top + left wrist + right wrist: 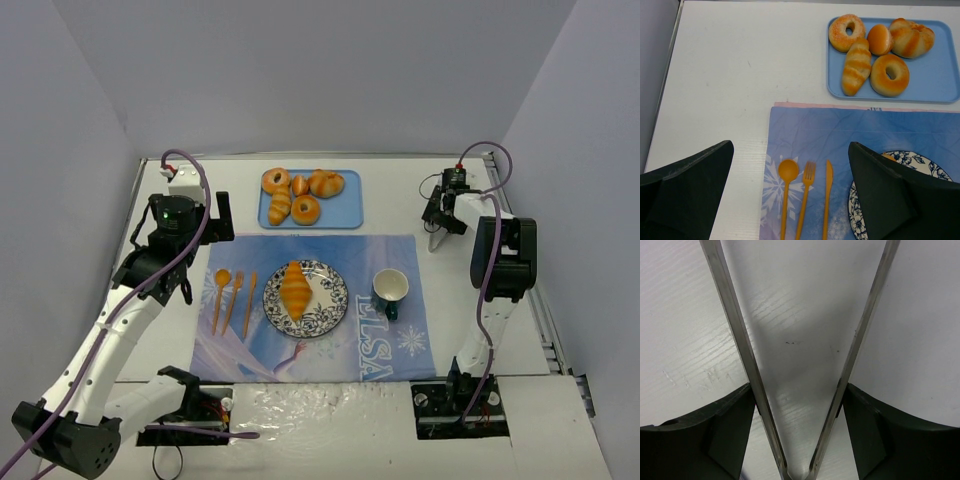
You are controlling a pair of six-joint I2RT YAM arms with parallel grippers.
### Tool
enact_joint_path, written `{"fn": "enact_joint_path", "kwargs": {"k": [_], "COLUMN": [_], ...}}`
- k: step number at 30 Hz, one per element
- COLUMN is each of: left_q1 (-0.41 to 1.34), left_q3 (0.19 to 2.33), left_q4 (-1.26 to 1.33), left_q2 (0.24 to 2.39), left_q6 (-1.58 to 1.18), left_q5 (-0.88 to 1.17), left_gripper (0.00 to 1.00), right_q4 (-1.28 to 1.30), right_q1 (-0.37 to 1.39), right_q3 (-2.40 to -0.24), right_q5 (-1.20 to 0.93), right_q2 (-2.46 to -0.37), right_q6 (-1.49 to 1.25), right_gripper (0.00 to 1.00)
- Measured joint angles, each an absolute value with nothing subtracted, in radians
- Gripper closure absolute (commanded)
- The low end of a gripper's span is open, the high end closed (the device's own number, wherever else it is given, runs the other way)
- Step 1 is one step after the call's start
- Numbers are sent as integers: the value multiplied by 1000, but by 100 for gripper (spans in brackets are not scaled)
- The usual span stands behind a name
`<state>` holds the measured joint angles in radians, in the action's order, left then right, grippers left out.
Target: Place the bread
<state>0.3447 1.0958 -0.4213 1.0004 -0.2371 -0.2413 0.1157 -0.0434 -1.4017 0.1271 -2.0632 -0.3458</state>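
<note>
The bread (294, 290), a long golden-orange ridged croissant, lies on the blue-patterned plate (333, 296) in the middle of the blue placemat. In the left wrist view only a sliver of it (888, 157) shows behind my right-hand finger. My left gripper (190, 250) is open and empty, high above the placemat's left edge, with the orange cutlery below between its fingers (791, 147). My right gripper (441, 213) at the far right is shut on metal tongs (735, 330), its pads (747, 390) pressing the two spread arms over bare table.
A blue tray (345, 214) at the back holds donuts, a paler roll and other pastries (856, 67). An orange spoon, fork and knife (234, 296) lie left of the plate. A green and white cup (390, 288) stands right of the plate.
</note>
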Motion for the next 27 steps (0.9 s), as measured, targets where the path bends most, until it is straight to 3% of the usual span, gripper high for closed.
{"fn": "enact_joint_path", "kwargs": {"k": [15,27], "left_q1": [345,345], "left_q3": [1096,1096], "left_q4": [-421,-421], "left_q2": [1000,1000], "left_q6": [-237,-237], "left_q5": [-242,-242], "left_gripper": [3,3], "right_q4": [115,122], "right_q1": [-44,-33], "right_q3": [-1368,-1325], "right_q5": [137,136], "right_q2": [-2022,-1763], "right_q6": [-357,-362], "right_gripper": [22,21]}}
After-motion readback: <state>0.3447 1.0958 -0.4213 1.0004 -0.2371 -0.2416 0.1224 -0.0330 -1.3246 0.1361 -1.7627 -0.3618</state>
